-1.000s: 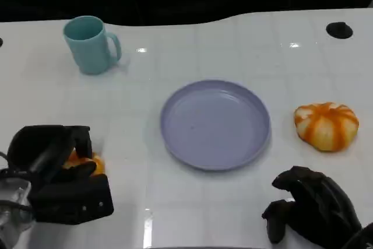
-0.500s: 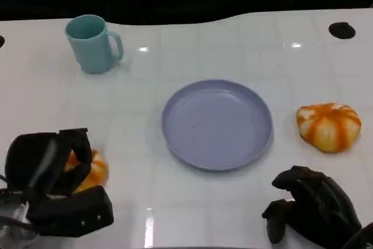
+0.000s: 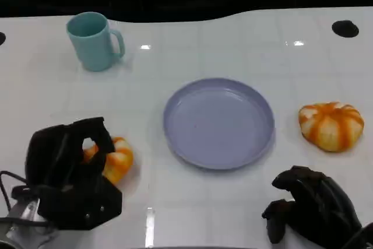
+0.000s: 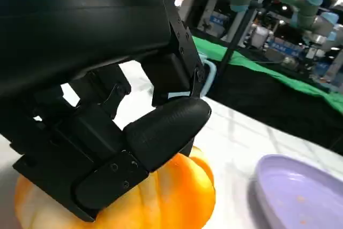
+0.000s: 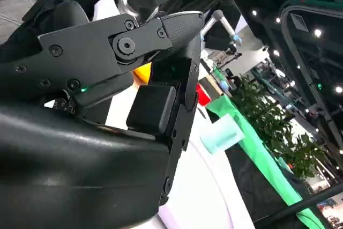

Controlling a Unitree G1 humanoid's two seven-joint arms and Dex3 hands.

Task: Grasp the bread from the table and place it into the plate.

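Note:
An orange, white-striped bread (image 3: pixel 118 158) sits in the grip of my left hand (image 3: pixel 67 173) at the lower left of the table. In the left wrist view its black fingers (image 4: pixel 161 132) press down over the top of the bread (image 4: pixel 179 197). The lilac plate (image 3: pixel 218 123) lies in the middle of the table, to the right of this hand, and its rim shows as the plate (image 4: pixel 300 194) in the left wrist view. A second orange-striped bread (image 3: pixel 330 125) lies right of the plate. My right hand (image 3: pixel 312 205) rests at the lower right with its fingers curled in, holding nothing.
A teal mug (image 3: pixel 93 40) stands at the back left, handle to the right. A black round hole (image 3: pixel 345 28) marks the table's far right corner. The table's dark far edge runs along the top.
My left hand has moved right, toward the plate, with the bread in it. The right hand has not moved. The camera has shifted slightly.

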